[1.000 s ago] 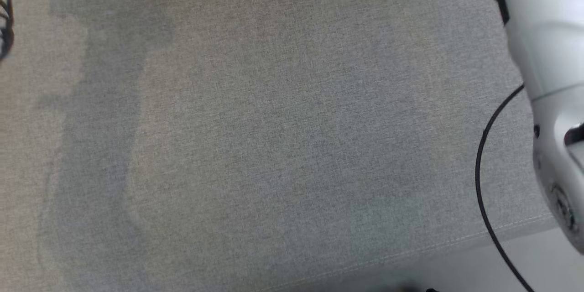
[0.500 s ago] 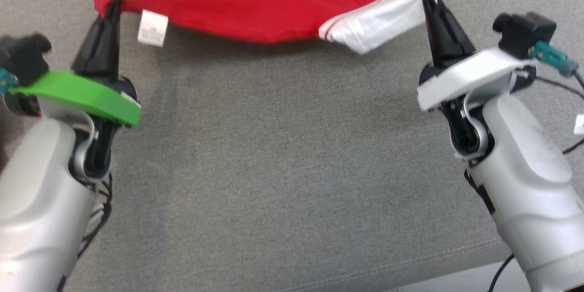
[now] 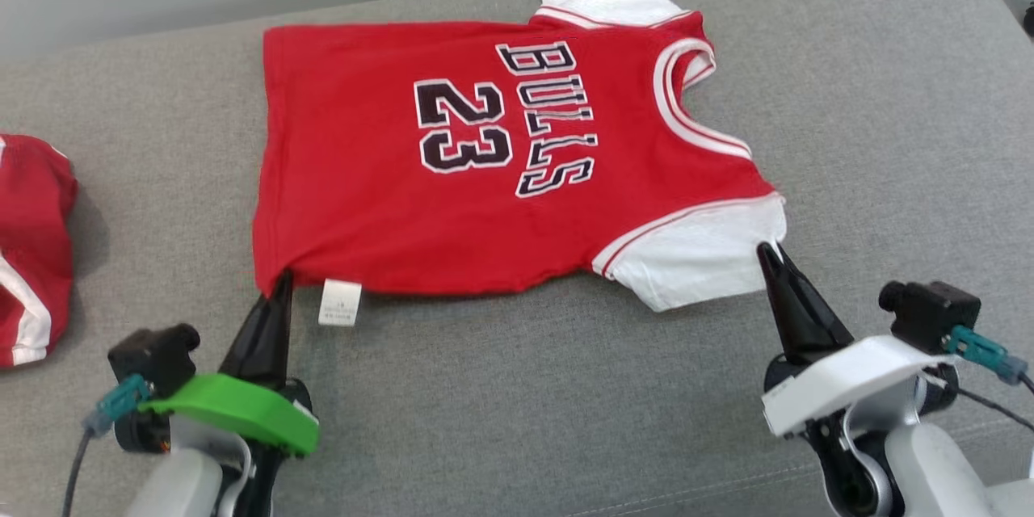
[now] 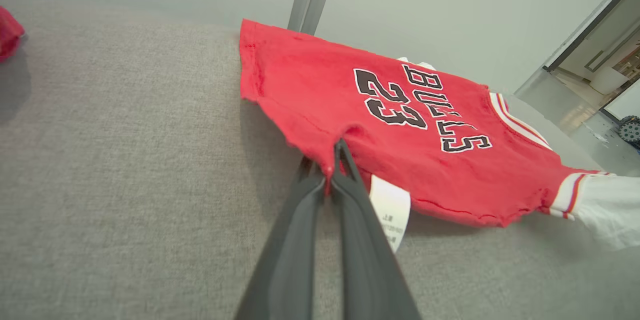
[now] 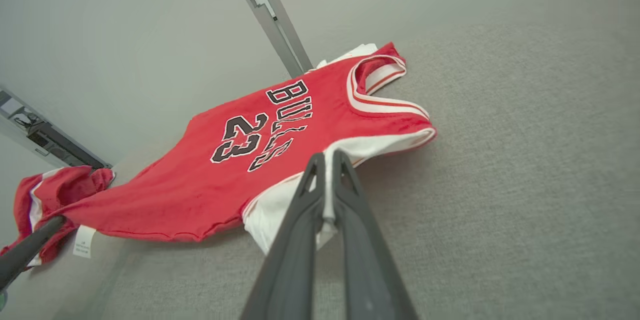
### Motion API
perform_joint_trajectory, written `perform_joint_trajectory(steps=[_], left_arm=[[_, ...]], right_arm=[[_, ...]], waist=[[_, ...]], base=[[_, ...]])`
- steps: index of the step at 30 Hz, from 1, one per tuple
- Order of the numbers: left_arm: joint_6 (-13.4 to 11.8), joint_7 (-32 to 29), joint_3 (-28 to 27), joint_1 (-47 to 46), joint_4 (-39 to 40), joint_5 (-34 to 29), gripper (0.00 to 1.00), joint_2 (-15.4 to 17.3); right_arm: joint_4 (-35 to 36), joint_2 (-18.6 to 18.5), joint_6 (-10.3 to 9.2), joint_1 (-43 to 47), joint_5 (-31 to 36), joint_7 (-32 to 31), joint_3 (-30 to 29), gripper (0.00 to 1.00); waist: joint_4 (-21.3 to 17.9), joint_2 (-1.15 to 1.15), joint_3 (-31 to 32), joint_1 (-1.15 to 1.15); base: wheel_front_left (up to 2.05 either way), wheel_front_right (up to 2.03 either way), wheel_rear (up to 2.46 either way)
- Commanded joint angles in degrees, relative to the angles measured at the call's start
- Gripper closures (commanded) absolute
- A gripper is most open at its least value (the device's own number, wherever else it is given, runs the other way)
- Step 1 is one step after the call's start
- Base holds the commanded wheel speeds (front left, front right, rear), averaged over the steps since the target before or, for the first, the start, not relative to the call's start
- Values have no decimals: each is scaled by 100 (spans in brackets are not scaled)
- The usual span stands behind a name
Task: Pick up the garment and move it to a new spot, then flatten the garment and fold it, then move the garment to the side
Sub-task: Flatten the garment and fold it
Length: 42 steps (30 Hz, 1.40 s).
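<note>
The red jersey (image 3: 485, 161) was laid face up across the grey cushion (image 3: 517, 420), with its number and lettering readable, the neck toward the robot's right and the hem toward its left. The near hem corner was pinched by the left gripper (image 3: 279, 284), whose fingers were closed tight on the cloth just beside the white label (image 3: 339, 303). The near white sleeve (image 3: 703, 258) was clamped in the same way by the right gripper (image 3: 769, 252). Between the two grips the near edge appeared to be held slightly off the cushion, while the far part rested on it.

The pick-up and the move to a new spot could be judged as done, or all but done, since the jersey was already spread out. Flattening seemed to be under way: the body was mostly smooth, though the near edge had not yet been let down and released. No fold had been made. Folding and the move to the side were therefore judged as left. A second red garment (image 3: 32, 250) lay well apart at the left edge.
</note>
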<state>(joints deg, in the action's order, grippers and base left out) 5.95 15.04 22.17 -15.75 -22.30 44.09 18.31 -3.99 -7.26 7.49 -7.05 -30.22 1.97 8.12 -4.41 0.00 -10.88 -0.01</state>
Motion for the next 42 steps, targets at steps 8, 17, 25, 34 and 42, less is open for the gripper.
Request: perform_joint_trajectory(steps=[8, 17, 25, 34, 42], left_arm=[[-42, 16, -237, 1007, 31, -277, 100, -236], [-27, 16, -213, 1635, 156, -486, 100, -389], [-6, 10, 47, 1533, 16, -747, 100, -469], [20, 9, 14, 1311, 100, -753, 100, -375], [58, -152, 203, 992, 164, -842, 100, -307]], right_arm=[[1061, 320, -1, 1440, 230, -765, -626, 100], [1663, 408, -2, 2405, 335, -1493, -1072, 100], [1388, 432, -1, 2410, 67, -1519, -1201, 100], [1215, 433, -1, 1785, -72, -1522, -1220, 100], [809, 432, -1, 908, -71, -1706, -1265, 100]], waist=[[-5, 0, 478, 1], [41, 0, 494, 1], [132, 0, 483, 1], [160, 0, 534, 1], [208, 0, 401, 1]], base=[[0, 0, 0], [0, 0, 0], [0, 0, 0], [0, 0, 0], [0, 0, 0]])
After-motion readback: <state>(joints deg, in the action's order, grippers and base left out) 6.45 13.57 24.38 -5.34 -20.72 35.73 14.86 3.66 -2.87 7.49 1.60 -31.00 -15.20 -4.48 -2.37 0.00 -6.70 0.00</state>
